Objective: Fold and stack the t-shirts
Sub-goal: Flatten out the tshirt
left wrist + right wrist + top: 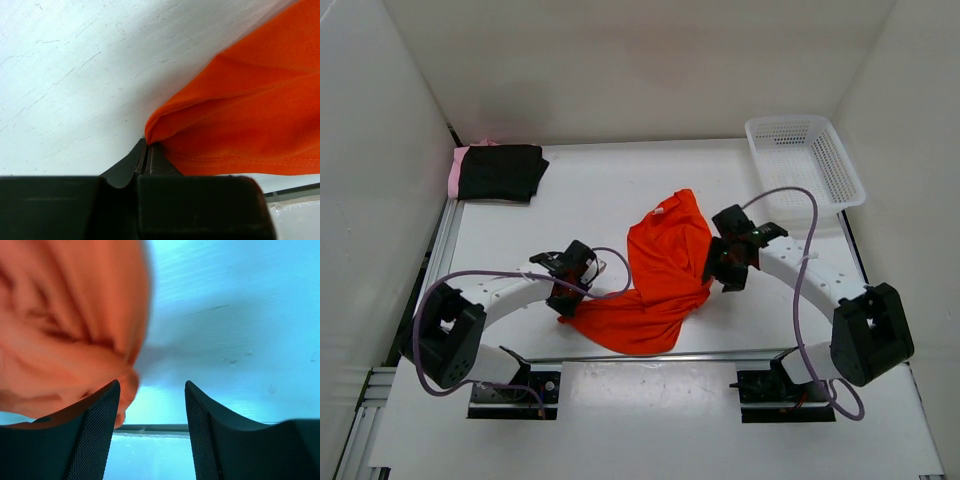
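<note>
your left gripper (564,304) is pinched shut on a corner fold of the orange t-shirt (658,280), which lies crumpled in the middle of the frame on the table (590,200). the right gripper (152,390) stands with jaws apart and nothing between them, the cloth just beside one finger. to spread it well, close the right jaws on a single hem layer (not a bunched handful), then draw both arms apart low and evenly; the black t-shirt (505,172) and pink t-shirt (454,172) lie folded at the upper left, likely the stacking spot.
</note>
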